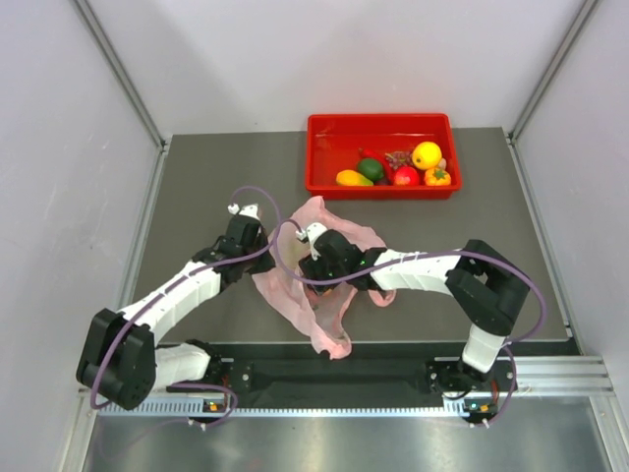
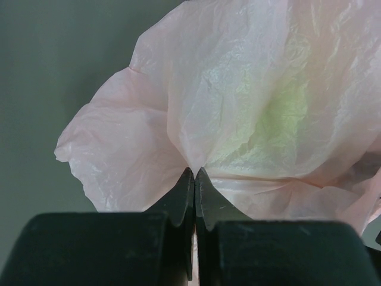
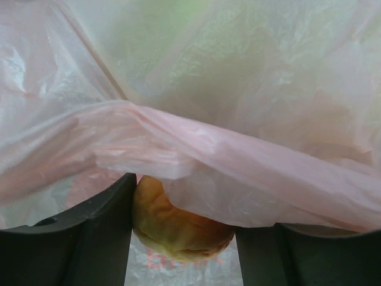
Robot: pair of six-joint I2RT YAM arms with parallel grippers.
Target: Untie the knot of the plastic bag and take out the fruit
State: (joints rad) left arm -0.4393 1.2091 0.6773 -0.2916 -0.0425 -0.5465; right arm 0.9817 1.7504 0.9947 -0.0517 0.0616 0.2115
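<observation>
Top external view: one red bin (image 1: pixel 381 120) at far tabletop (image 1: pixel 216 177) edge. One plastic bag (image 1: pixel 314 305) draped over right gripper (image 3: pixel 183 205), clamped on one orange fruit (image 3: pixel 178 229); left gripper (image 2: pixel 195 176) pinched shut on bag.

Your work surface is a dark grey, matt table (image 1: pixel 216 177). Two items lie directly on it. The plastic bag (image 1: pixel 329 320), pale pink and crumpled, lies under and around the right gripper (image 3: pixel 184 208) and just right of the left gripper (image 2: pixel 195 177), touching it. A red tray (image 1: pixel 311 157) sits beyond the right gripper, well apart from it.
</observation>
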